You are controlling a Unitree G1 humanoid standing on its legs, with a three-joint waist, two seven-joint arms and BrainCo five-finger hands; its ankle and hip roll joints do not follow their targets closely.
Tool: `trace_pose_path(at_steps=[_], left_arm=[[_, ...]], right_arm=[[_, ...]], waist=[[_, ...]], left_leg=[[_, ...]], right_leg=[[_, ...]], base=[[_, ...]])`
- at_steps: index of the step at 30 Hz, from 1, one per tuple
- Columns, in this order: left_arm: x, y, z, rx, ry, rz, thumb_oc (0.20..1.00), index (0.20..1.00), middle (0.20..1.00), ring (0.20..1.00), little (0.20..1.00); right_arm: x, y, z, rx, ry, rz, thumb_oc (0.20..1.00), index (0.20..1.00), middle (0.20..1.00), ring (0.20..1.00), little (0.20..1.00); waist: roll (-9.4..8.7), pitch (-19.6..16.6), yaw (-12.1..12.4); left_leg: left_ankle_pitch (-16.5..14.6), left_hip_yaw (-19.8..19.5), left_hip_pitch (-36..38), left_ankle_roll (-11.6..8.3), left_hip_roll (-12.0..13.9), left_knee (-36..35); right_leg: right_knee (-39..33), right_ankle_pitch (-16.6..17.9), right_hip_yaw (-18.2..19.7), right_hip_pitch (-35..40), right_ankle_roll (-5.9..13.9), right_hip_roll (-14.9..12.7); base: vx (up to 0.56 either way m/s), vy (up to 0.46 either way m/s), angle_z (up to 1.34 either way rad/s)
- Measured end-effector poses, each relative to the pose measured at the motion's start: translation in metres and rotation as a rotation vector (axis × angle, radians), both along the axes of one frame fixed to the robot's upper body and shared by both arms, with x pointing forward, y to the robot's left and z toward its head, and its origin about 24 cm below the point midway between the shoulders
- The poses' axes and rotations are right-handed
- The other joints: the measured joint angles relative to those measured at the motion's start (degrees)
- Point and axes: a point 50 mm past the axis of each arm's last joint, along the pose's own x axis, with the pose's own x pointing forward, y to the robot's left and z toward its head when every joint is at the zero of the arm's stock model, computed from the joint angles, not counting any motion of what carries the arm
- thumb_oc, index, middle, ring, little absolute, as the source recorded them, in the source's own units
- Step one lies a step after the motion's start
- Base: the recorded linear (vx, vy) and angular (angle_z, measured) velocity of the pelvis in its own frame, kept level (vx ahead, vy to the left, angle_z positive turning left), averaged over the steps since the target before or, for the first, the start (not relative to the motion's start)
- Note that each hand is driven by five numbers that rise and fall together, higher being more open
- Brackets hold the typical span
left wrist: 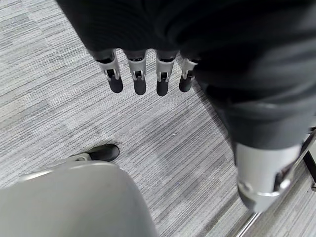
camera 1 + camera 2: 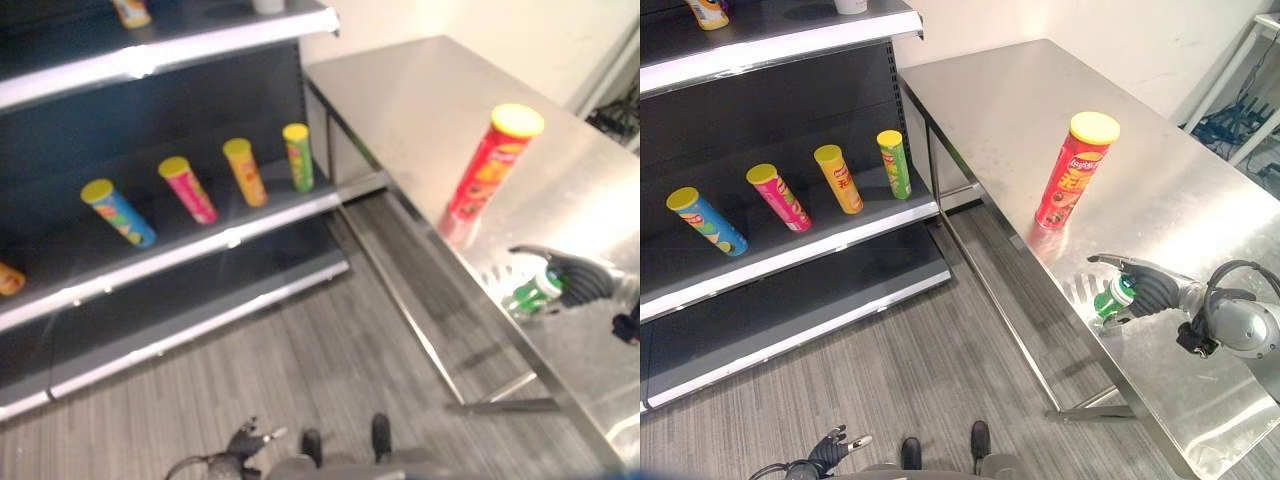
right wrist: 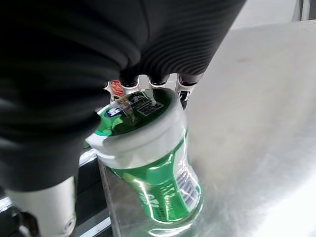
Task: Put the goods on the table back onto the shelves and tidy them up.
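A small green container with a white lid stands tilted near the front edge of the steel table. My right hand is open around it, fingers behind the lid and thumb on the near side. A tall red chip can with a yellow lid stands upright on the table, farther back and apart from the hand. My left hand hangs low over the floor with its fingers straight, holding nothing.
The dark shelf unit stands left of the table. Its middle shelf holds blue, pink, orange and green cans in a row. The top shelf carries two more items. Grey floor lies between shelf and table.
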Motion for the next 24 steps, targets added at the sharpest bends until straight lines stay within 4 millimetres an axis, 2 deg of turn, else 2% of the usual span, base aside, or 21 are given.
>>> trace_pose_path(at_steps=[12,13,14,15,24], left_arm=[[0.0081,0.0016,0.0022,0.007,-0.02,-0.006,1.0,1.0,1.0,1.0,1.0],[0.0085,0.0022,0.0024,0.009,-0.021,-0.006,1.0,1.0,1.0,1.0,1.0],[0.0086,0.0024,0.0025,0.009,-0.021,-0.006,1.0,1.0,1.0,1.0,1.0],[0.0086,0.0025,0.0025,0.01,-0.021,-0.006,1.0,1.0,1.0,1.0,1.0],[0.0088,0.0071,0.0035,0.024,-0.022,-0.004,1.0,1.0,1.0,1.0,1.0]], right_arm=[[-0.005,-0.0052,-0.0049,-0.01,0.014,-0.021,1.0,1.0,1.0,1.0,1.0],[-0.0052,-0.0052,-0.0055,-0.008,0.015,-0.022,0.583,0.583,0.583,0.583,0.583],[-0.0052,-0.0052,-0.0054,-0.007,0.014,-0.022,0.363,0.363,0.363,0.363,0.363],[-0.0051,-0.0052,-0.0054,-0.013,0.013,-0.021,0.2,0.2,0.2,0.2,0.2],[-0.0047,-0.0046,-0.0029,-0.027,-0.026,-0.021,0.2,0.2,0.2,0.2,0.2]], waist=[[-0.84,0.4,-0.1],[-0.86,0.5,-0.1],[-0.88,0.4,-0.1],[-0.88,0.4,-0.1],[-1.2,0.3,-0.1]], left_leg=[[0.0,1.1,0.1,-0.01,0.0,0.0],[0.0,1.0,0.1,-0.01,0.0,0.0],[0.0,1.1,0.1,-0.01,0.0,0.0],[0.0,1.1,0.1,-0.01,0.0,0.0],[0.0,1.0,0.1,-0.01,0.0,0.0]], right_leg=[[0.0,0.0,1.0,-0.3,0.0,0.0],[0.0,0.0,1.0,-0.3,0.0,0.1],[0.0,0.0,1.0,-0.3,0.0,0.1],[0.0,0.0,1.0,-0.3,-0.01,0.1],[0.0,0.0,1.0,-0.3,-0.01,0.1]], base=[[0.01,-0.004,-0.04],[0.0,0.0,0.0],[0.0,0.0,0.0],[0.0,0.0,0.0],[0.0,0.0,0.0]])
